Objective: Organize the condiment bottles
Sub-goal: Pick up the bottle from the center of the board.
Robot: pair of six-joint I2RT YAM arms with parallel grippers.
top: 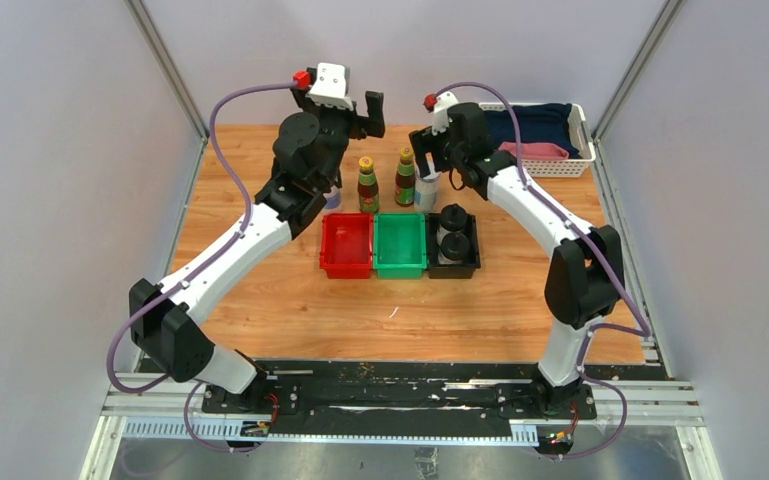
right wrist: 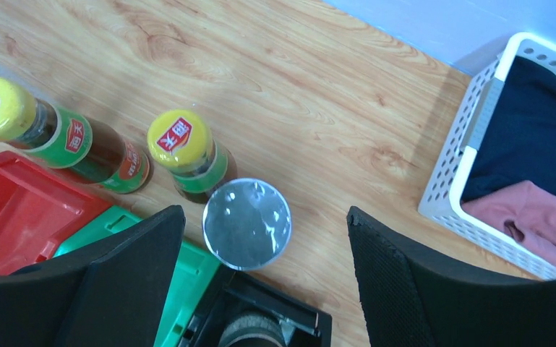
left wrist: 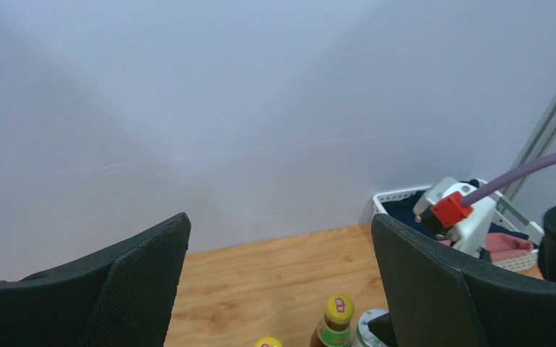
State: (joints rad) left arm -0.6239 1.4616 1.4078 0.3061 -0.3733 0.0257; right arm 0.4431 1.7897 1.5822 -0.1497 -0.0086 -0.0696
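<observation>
Pale walls and metal posts enclose a wooden table [top: 260,290], with a white basket [top: 582,165] far right and a red bin [top: 346,245], green bin [top: 400,245] and black bin [top: 476,250] in a row, the black one holding two black-capped bottles [top: 452,218]. The right claw [right wrist: 262,213], spread wide, hovers over a silver-lidded jar [right wrist: 246,223] just behind the bins. It should probably drop straight down with the jar centred, avoiding the brown bottle [right wrist: 188,155] just left of it, while the left claw [left wrist: 280,220], wide and empty, points at the far wall.

Yellow-capped bottle [right wrist: 181,141] crowds the silver-lidded jar [right wrist: 246,223] leftward; bare table [right wrist: 347,123] toward the basket [right wrist: 452,173].
</observation>
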